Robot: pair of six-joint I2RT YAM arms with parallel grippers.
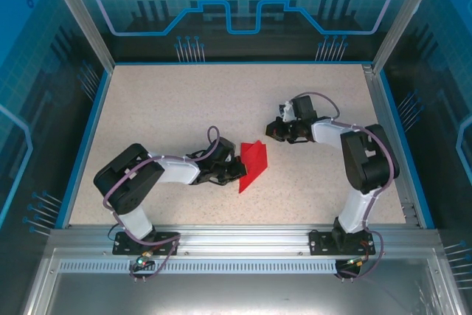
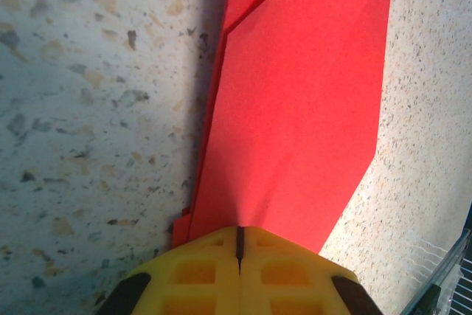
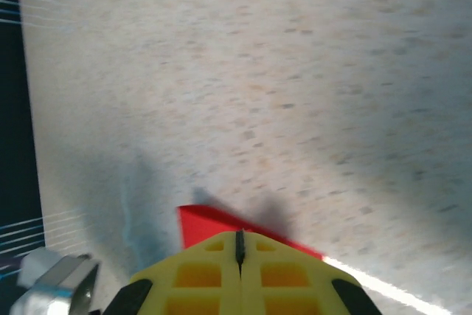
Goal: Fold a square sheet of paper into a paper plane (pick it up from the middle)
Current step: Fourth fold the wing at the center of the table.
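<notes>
1. The paper plane [image 1: 252,167], only part-folded, sits mid-worktop [image 1: 177,108] between the two hands.
2. The left hand [image 2: 240,232] is clamped shut on the plane's edge, seemingly pinching where a crease runs in.
3. The right hand [image 3: 240,237] is closed on nothing, just beside a red corner.
4. To crease well, I'd hold that pinch firm and run the closed right fingertips slowly along the fold, so the sheet doesn't slide.

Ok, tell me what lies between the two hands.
The partly folded red paper lies between the left hand and the right hand, as the top view shows.
</notes>
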